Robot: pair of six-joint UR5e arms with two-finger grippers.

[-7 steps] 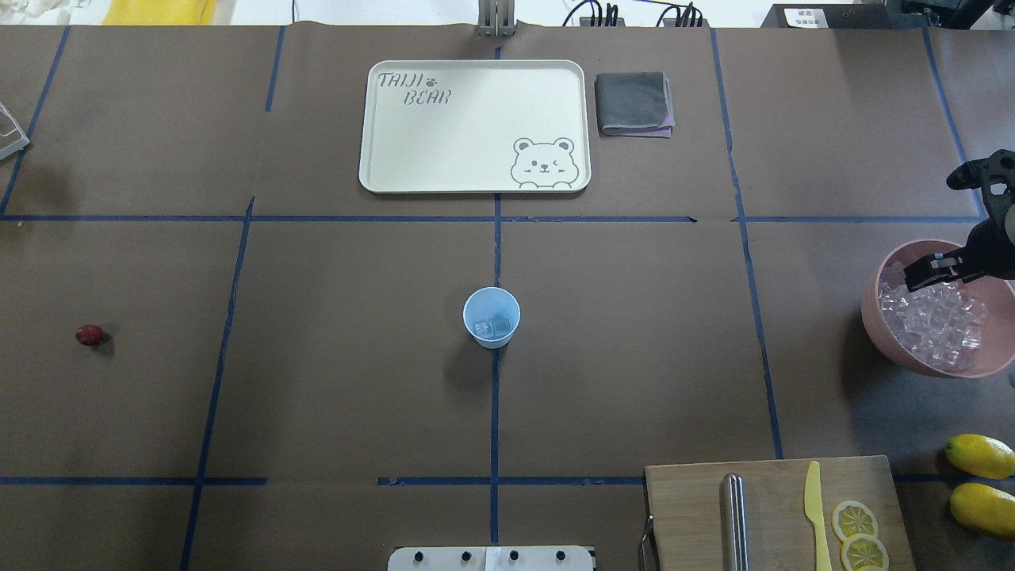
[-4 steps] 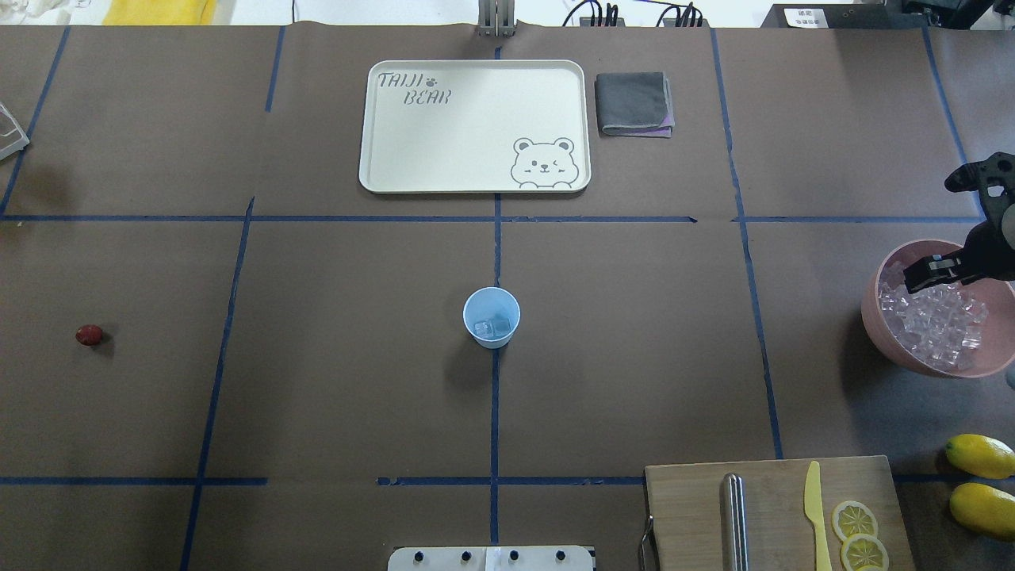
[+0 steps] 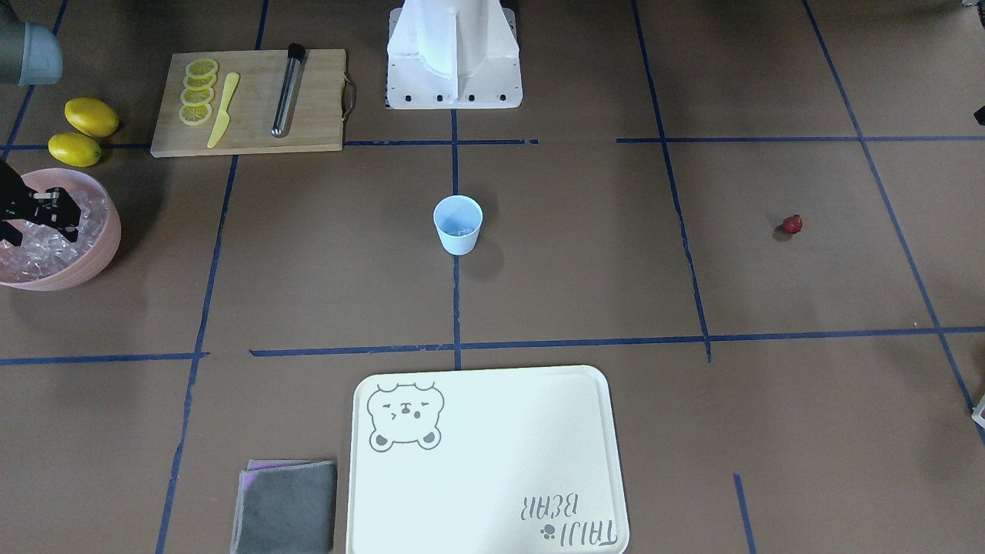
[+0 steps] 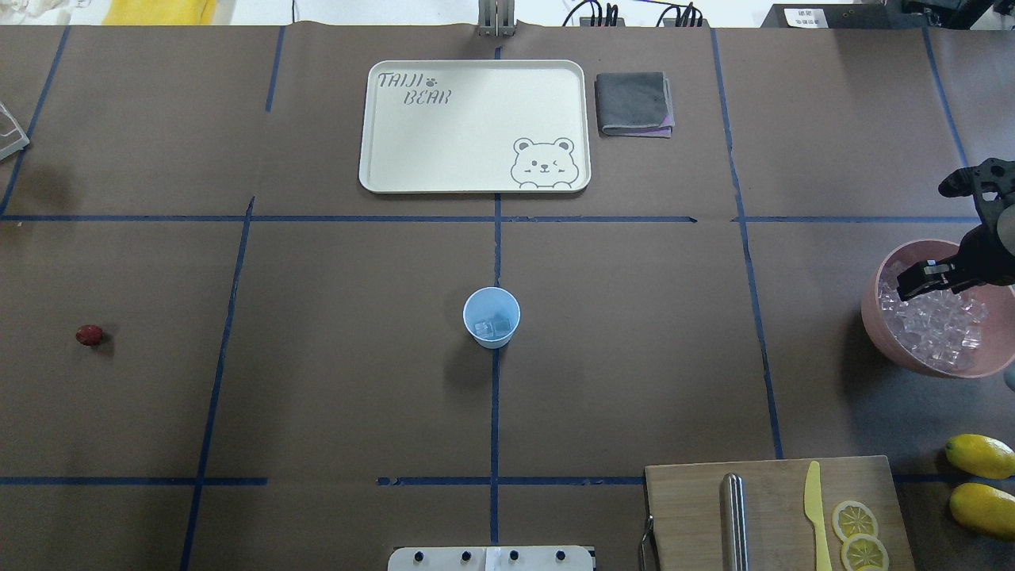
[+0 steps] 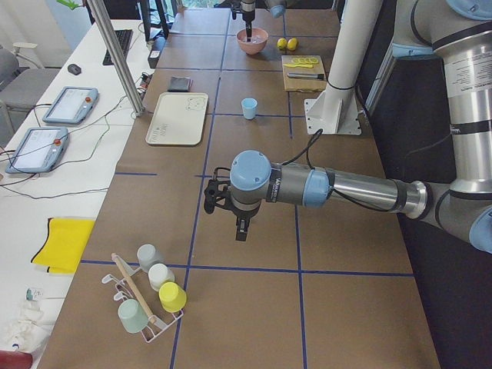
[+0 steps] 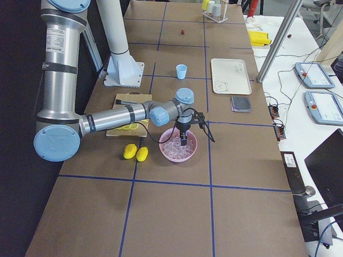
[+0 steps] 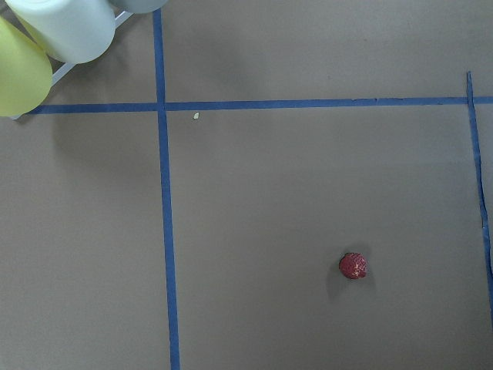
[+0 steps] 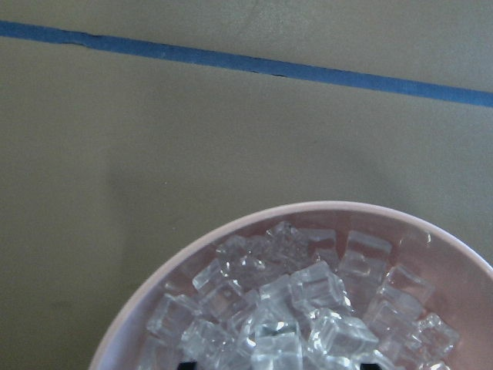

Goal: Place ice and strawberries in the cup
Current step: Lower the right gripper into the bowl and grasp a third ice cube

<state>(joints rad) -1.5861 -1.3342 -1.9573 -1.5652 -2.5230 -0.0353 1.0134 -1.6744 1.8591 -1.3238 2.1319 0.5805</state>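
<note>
Ice (image 4: 936,325): heaped in pink bowl (image 4: 872,337) at right edge of table (image 4: 317,381); two cubes also down inside cup (image 4: 493,341). Same heap filling lower part of right wrist view.

Cup: upright at table's centre, on crossing of blue tape (image 4: 494,412), well apart from bowl.

Strawberry (image 4: 89,335): lying alone on brown paper at far left, well apart from cup, touching nothing.

Right gripper (image 4: 912,285): hanging over left part of bowl, tips down at top of heap. Cannot tell whether open, closed or gripping a cube; tips too small and dark against the ice.

Left gripper (image 5: 227,214): pointing down, up off table at its left end, strawberry in its wrist view. Seen only from the side, so cannot tell whether open or closed.

Tray (image 4: 476,79) with bear drawing: far centre. Folded grey cloth (image 4: 634,103): just right of tray.

Board (image 4: 690,507): near right, carrying metal rod (image 4: 735,523), yellow knife (image 4: 814,507) and lemon slices (image 4: 855,519). Two lemons (image 4: 979,456): just right of board, near side of bowl.

Rack (image 5: 150,296) of upturned cups: beyond strawberry at left end.
</note>
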